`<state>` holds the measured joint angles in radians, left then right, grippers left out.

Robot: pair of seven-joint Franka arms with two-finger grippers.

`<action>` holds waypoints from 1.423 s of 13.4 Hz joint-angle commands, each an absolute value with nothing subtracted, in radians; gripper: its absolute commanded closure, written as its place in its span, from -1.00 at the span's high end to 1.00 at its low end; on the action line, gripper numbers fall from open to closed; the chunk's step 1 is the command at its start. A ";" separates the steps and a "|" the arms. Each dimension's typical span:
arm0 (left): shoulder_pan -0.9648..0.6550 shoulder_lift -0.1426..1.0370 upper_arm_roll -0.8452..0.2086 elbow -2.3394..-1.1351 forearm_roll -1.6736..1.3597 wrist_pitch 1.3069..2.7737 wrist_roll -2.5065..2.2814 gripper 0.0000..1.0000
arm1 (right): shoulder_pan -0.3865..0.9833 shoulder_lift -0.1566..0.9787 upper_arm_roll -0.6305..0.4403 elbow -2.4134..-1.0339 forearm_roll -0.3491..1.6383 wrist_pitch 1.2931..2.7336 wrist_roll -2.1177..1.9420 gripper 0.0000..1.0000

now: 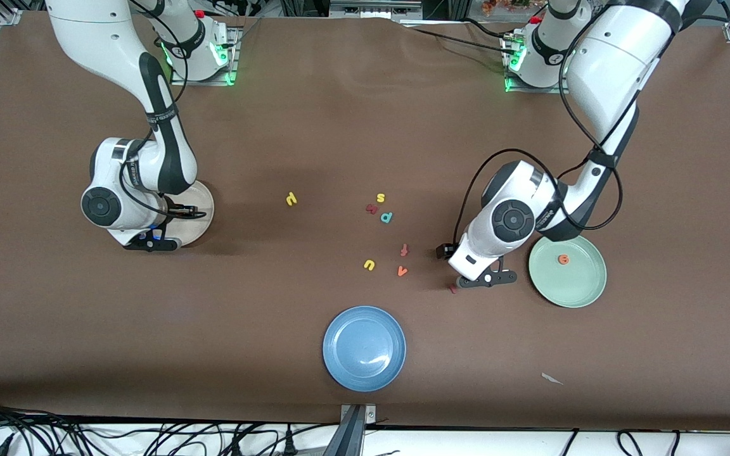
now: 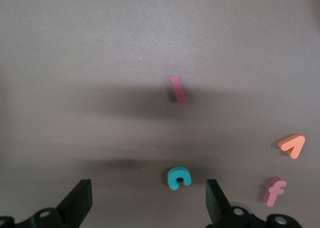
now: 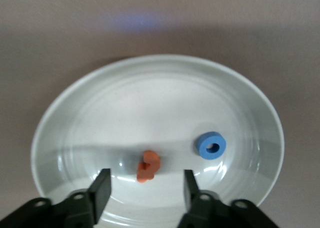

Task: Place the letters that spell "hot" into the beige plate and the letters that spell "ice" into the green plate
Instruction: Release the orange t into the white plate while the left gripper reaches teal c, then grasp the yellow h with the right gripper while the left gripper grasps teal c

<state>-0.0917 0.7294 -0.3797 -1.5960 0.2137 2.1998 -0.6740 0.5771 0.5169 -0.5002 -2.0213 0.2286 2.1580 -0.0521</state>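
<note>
Brown table (image 1: pixel 339 114), scattered foam letters, blue plate (image 1: pixel 339 370), cables along edge.

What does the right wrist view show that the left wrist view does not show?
Only the right wrist view shows the beige plate with the orange t and the blue o lying in it, under the open right gripper. Only the left wrist view shows the dark red i, the teal c, the orange v and the f, under the open left gripper. Both show the brown table.
</note>
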 commanded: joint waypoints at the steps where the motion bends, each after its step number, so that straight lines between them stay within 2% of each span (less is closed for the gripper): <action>1: -0.132 0.768 -0.368 -1.562 0.210 2.223 -0.715 1.00 | 0.588 0.468 -0.468 -1.993 0.238 2.143 0.001 0.98; 6: -0.147 0.801 -0.367 -1.572 0.225 2.302 -0.764 0.99 | 0.592 0.440 -0.261 -1.970 0.238 2.201 0.358 0.98; 9: -0.147 0.805 -0.365 -1.588 0.241 2.304 -0.772 0.84 | 0.598 0.452 -0.166 -1.974 0.236 2.285 0.509 0.98; 14: -0.150 0.804 -0.365 -1.606 0.241 2.295 -0.793 0.51 | 0.678 0.518 -0.158 -1.976 0.221 2.348 0.482 0.98; 16: -0.150 0.804 -0.364 -1.612 0.242 2.292 -0.793 0.32 | 0.701 0.534 -0.147 -1.976 0.222 2.367 0.459 0.98; 19: -0.150 0.804 -0.364 -1.614 0.244 2.292 -0.793 0.14 | 0.703 0.566 -0.120 -1.979 0.222 2.390 0.457 0.98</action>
<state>-0.1405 0.8097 -0.3724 -1.6074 0.2176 2.2958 -0.7712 0.7038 0.5522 -0.1332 -1.9698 0.2281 2.3593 0.4742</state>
